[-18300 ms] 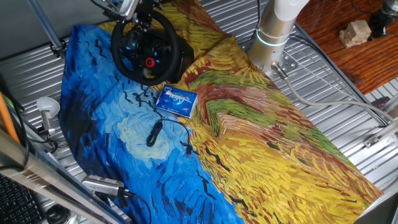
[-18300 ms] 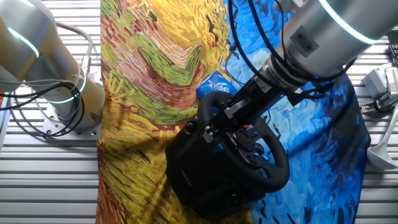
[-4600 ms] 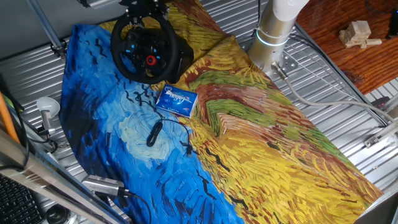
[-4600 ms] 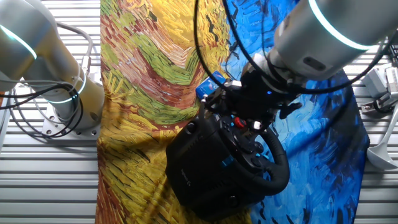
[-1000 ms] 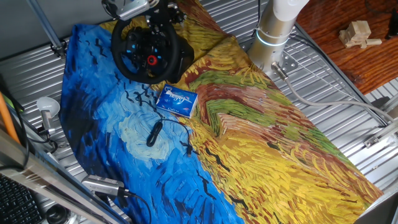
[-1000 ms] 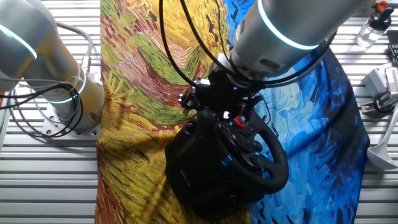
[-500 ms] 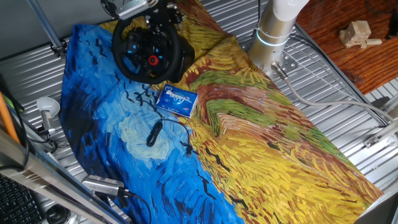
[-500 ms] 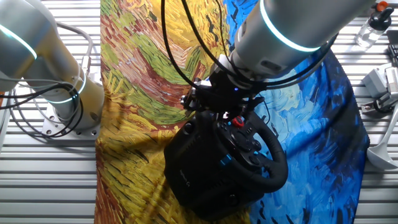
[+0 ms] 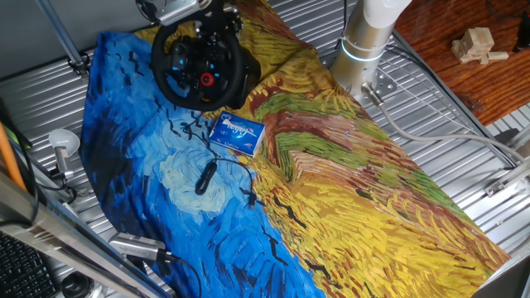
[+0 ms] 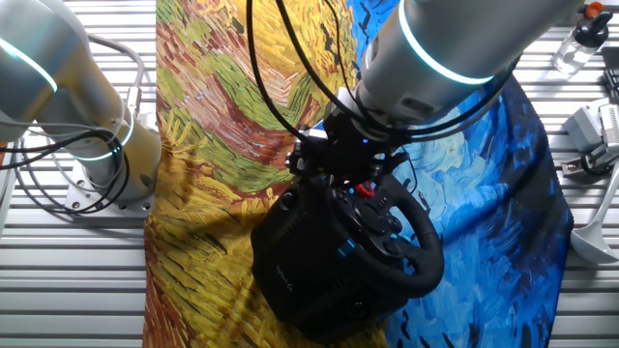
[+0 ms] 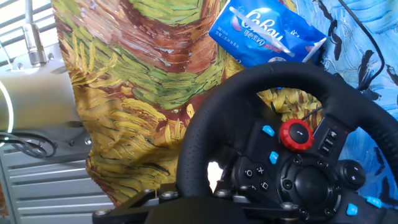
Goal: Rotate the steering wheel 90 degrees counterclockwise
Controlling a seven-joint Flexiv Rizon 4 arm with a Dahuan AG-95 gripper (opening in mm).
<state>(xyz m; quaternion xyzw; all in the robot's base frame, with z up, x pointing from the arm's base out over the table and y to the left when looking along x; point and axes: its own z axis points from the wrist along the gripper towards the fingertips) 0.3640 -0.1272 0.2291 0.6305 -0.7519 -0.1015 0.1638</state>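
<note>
The steering wheel (image 9: 197, 70) is black and round, with a red knob (image 9: 206, 80) and small blue buttons on its hub. It stands on a bulky black base at the far end of the painted cloth. My gripper (image 9: 217, 18) is at the top right of the rim and is shut on it. In the other fixed view the gripper (image 10: 340, 159) meets the wheel (image 10: 426, 253) at its upper left edge. In the hand view the rim (image 11: 205, 124) runs down between the fingers of the gripper (image 11: 193, 196), and the red knob (image 11: 295, 135) lies to the right.
A blue rectangular packet (image 9: 236, 133) lies just in front of the wheel and also shows in the hand view (image 11: 267, 34). A thin black cable with plug (image 9: 207, 174) lies nearer. A second arm's base (image 9: 364, 41) stands beside the cloth. Ribbed metal table (image 9: 464, 165) surrounds it.
The wheel with its base has shifted a little sideways, dragging the cloth and packet slightly. My gripper has come down and closed on the rim.
</note>
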